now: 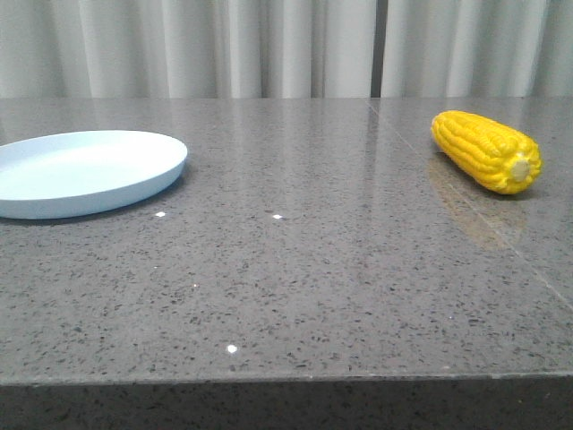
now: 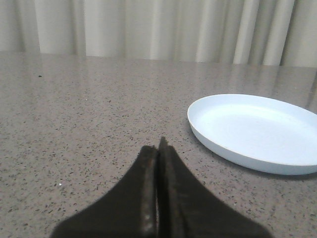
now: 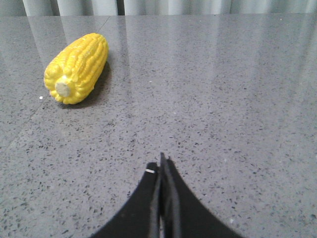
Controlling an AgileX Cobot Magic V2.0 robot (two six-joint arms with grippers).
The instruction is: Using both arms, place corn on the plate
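Note:
The yellow corn (image 1: 488, 150) lies on its side at the right of the grey table, pale stub end toward me. It also shows in the right wrist view (image 3: 77, 68). The pale blue plate (image 1: 85, 172) sits at the far left and holds nothing; it also shows in the left wrist view (image 2: 257, 131). My left gripper (image 2: 158, 148) is shut and empty, well above the table, apart from the plate. My right gripper (image 3: 161, 166) is shut and empty, well short of the corn. Neither arm shows in the front view.
The grey speckled stone table (image 1: 295, 269) has its front edge near the bottom of the front view. A seam (image 1: 466, 193) runs through the tabletop by the corn. Pale curtains (image 1: 286, 45) hang behind the table.

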